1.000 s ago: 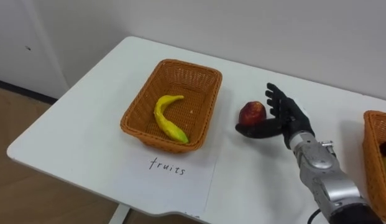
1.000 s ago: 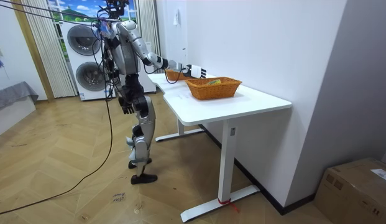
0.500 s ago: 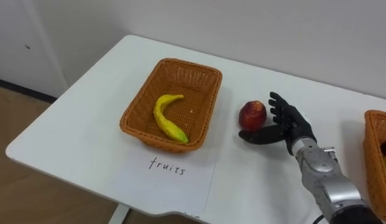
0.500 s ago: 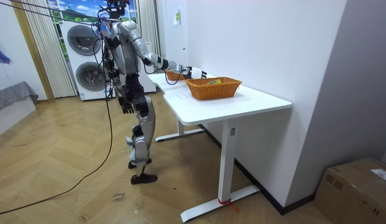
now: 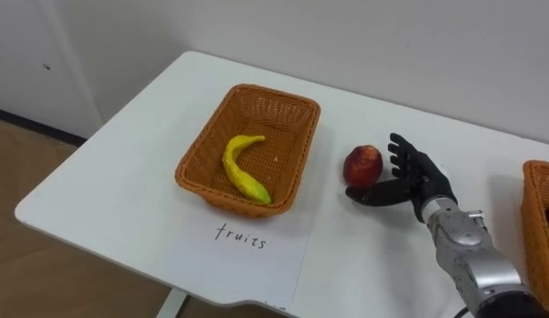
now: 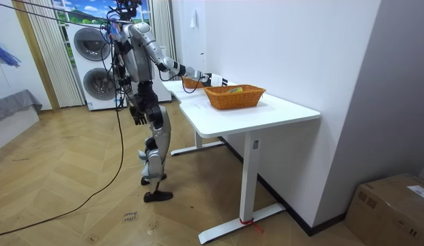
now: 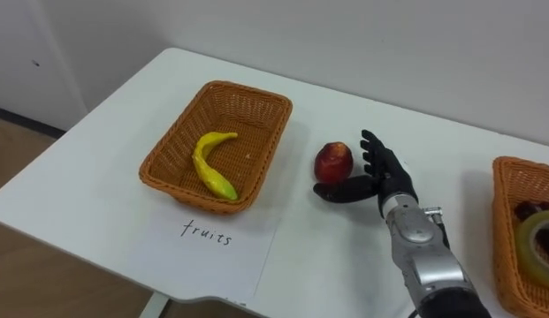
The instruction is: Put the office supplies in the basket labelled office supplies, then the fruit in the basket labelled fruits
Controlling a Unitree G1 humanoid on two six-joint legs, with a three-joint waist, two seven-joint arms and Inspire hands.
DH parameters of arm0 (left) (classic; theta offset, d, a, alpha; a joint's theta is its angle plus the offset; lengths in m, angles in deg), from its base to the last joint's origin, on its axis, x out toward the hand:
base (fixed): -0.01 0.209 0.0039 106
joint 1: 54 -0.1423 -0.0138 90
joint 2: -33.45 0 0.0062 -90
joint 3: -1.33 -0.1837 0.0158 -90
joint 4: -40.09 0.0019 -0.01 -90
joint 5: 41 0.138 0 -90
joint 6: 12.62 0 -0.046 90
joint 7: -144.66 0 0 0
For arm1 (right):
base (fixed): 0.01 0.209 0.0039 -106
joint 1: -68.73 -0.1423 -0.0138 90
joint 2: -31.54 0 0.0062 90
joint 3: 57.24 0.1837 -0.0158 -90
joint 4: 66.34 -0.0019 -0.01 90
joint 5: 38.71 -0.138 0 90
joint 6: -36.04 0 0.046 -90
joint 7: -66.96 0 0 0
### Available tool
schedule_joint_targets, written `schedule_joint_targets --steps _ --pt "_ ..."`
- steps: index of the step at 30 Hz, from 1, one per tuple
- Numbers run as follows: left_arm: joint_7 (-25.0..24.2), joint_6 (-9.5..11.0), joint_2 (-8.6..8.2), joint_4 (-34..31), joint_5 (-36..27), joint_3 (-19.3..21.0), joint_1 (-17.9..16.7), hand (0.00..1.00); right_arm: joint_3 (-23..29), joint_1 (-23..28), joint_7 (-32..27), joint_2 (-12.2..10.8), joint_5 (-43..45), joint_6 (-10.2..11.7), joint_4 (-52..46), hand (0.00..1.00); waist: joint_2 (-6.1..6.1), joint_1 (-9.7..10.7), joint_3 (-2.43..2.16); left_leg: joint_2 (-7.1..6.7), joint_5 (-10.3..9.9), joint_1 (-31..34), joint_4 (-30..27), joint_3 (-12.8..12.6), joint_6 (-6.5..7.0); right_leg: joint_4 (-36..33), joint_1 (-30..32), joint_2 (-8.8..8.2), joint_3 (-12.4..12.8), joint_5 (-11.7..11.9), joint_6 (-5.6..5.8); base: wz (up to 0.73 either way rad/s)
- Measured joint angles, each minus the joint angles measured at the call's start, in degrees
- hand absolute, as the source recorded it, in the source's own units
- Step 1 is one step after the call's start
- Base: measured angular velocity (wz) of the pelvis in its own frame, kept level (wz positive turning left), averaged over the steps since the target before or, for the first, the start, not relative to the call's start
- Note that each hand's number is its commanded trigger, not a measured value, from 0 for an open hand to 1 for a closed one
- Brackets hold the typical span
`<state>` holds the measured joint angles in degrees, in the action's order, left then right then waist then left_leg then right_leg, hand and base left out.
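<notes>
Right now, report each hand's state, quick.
Right hand: open, beside the apple, holding nothing.
Left hand: down by the robot's side, state cannot be told.

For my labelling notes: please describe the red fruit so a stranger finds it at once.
On the white table, look right of the left wicker basket. The red fruit lies on the tabletop, between that basket and the open right hand. Unlike the long yellow banana inside the basket, it is round.
</notes>
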<state>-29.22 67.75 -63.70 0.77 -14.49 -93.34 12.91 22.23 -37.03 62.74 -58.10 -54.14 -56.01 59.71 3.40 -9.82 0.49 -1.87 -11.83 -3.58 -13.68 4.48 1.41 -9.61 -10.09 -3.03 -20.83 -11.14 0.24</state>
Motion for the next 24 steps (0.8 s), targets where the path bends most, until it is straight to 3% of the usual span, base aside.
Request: schedule_joint_targets --steps 14,24 --pt "-0.1 0.0 0.01 -0.1 0.0 0.0 0.0 0.0 -0.1 -0.5 0.0 0.8 2.3 1.2 2.0 0.0 -0.42 -0.7 0.3 -0.25 0.0 0.0 -0.3 0.8 -0.02 0.0 -0.4 -0.11 -0.5 -0.2 0.01 0.02" --pt "-1.3 0.0 0.25 -0.1 0.0 -0.1 -0.1 0.0 -0.1 -0.6 0.2 1.2 7.4 1.3 2.2 0.0 -0.23 -1.6 0.21 -0.81 0.1 -0.1 -0.1 2.3 -0.06 -0.2 -0.8 -0.47 -1.6 -1.0 0.22 0.07"
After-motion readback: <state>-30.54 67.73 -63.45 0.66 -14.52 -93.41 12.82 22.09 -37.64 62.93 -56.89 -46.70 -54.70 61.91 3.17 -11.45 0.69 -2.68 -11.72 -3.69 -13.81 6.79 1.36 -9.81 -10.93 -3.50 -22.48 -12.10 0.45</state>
